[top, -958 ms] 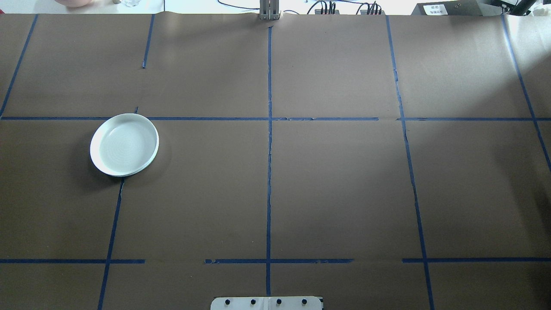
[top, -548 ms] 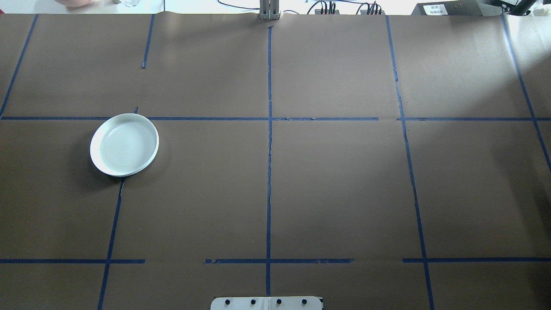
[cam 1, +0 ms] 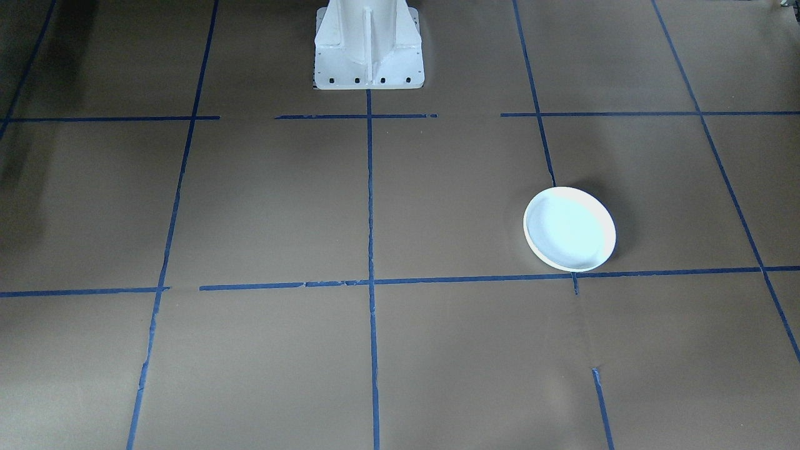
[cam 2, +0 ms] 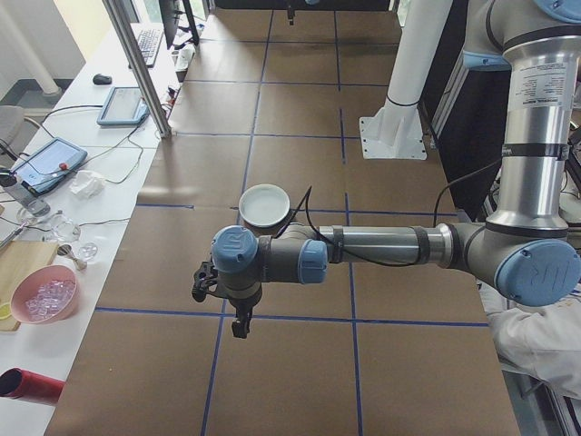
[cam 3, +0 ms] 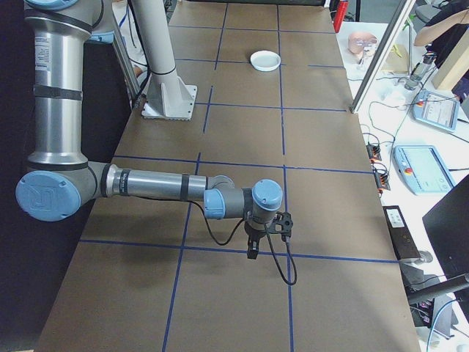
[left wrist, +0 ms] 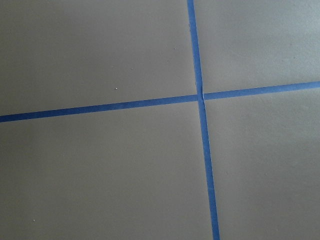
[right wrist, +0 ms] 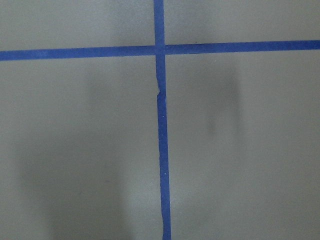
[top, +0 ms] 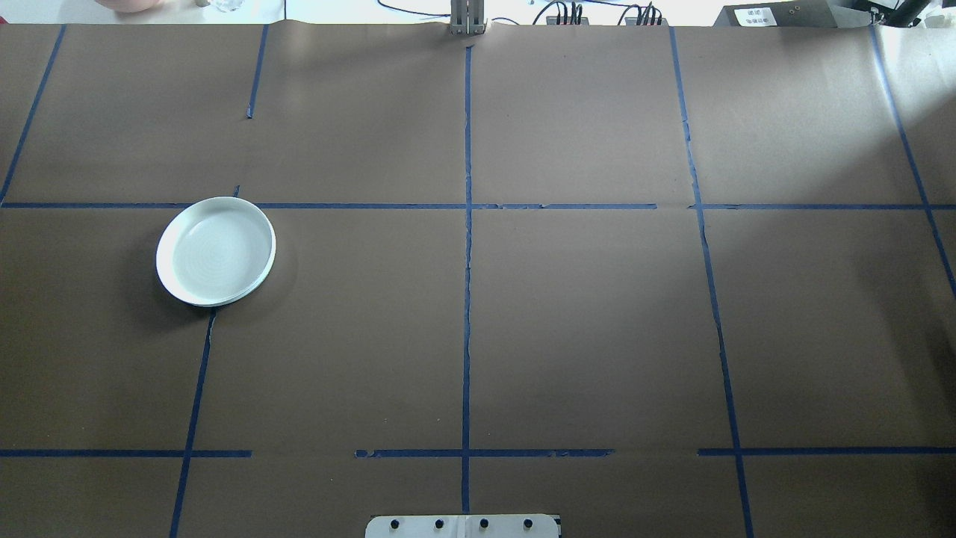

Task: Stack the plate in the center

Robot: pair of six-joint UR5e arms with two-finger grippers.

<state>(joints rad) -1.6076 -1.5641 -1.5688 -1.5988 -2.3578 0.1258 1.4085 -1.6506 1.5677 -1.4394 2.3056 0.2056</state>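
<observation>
Even, soft daylight; bright patch at table far right corner, overhead view. Plate throws a faint shadow, mild glare inside. Wrist views slightly soft, dim smudged shadows. Side views sharp, no edge distortion.

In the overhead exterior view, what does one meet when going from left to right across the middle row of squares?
White plate → center blue tape line → right blue tape line.

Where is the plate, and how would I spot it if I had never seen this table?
Look at the big brown table marked into squares with blue tape lines. Go to the robot's left half, just beside a crossing of two lines. There sits the white plate: round, shallow and pale, the only dish on the brown paper.
</observation>
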